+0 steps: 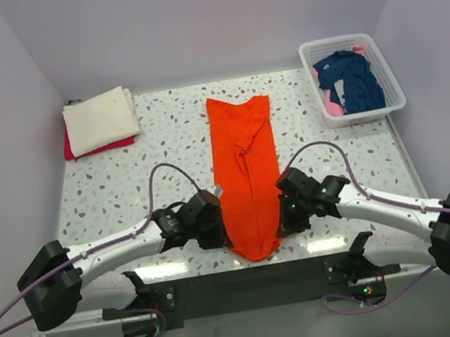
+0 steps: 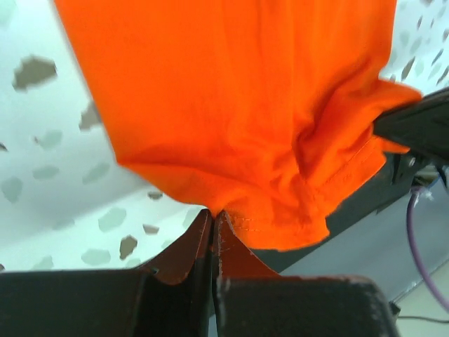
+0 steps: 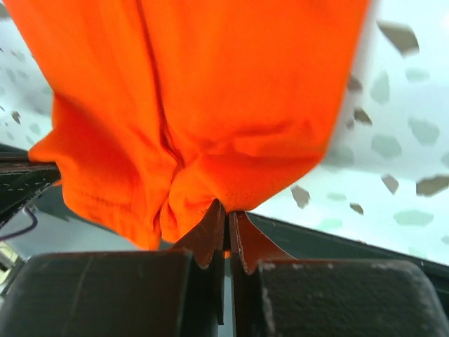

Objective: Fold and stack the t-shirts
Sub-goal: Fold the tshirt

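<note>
We see the orange t-shirt (image 1: 247,173) lying as a long narrow strip down the middle of the worktop (image 1: 124,185), its lower end reaching the near edge. The left gripper (image 2: 212,219) is closed tight on the cloth at its near left corner, and the right gripper (image 3: 226,212) pinches the near right corner just as tightly. At the far left corner a folded cream t-shirt (image 1: 100,118) lies on a red one (image 1: 75,149). At the far right corner a navy t-shirt (image 1: 352,78) sits in the white basket (image 1: 394,97).
</note>
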